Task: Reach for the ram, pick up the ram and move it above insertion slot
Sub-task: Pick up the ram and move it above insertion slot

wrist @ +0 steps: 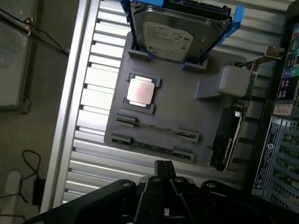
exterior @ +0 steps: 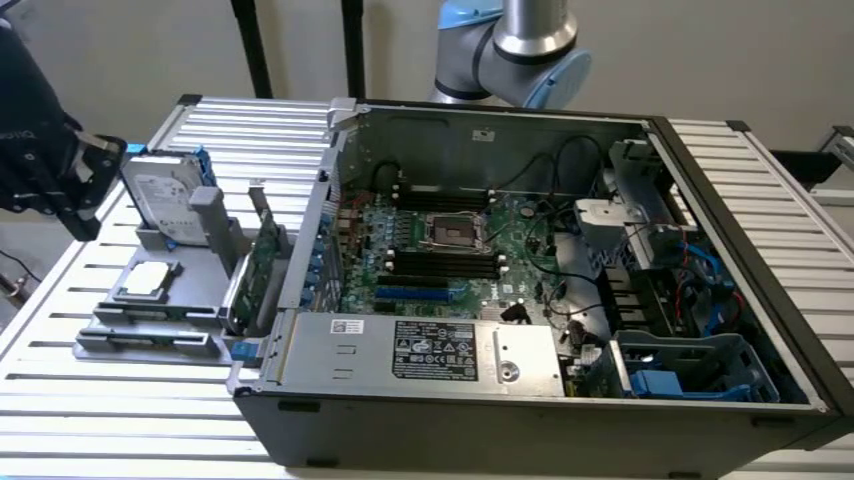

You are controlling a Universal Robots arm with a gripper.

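The ram [wrist: 150,146] is a thin green stick lying on edge between clips on a grey holder [wrist: 187,107]; a second such stick [wrist: 156,128] lies parallel beside it. In the exterior view the ram [exterior: 144,338] sits in the holder's front part, at the exterior view's left of the computer case. My gripper [wrist: 163,169] is shut with nothing in it and hovers above the table just off the holder's edge nearest the ram. From outside, the gripper [exterior: 80,220] hangs at the far left, above the table's edge. The black insertion slots [exterior: 445,263] lie on the motherboard inside the case.
The holder also carries a hard drive [wrist: 180,32] in a blue frame, a processor [wrist: 140,92] and a wider green expansion card [wrist: 229,140] standing on edge. The open case [exterior: 747,250] holds cables, a power supply [exterior: 414,350] and drive cages. A slatted metal table [exterior: 120,420] lies underneath.
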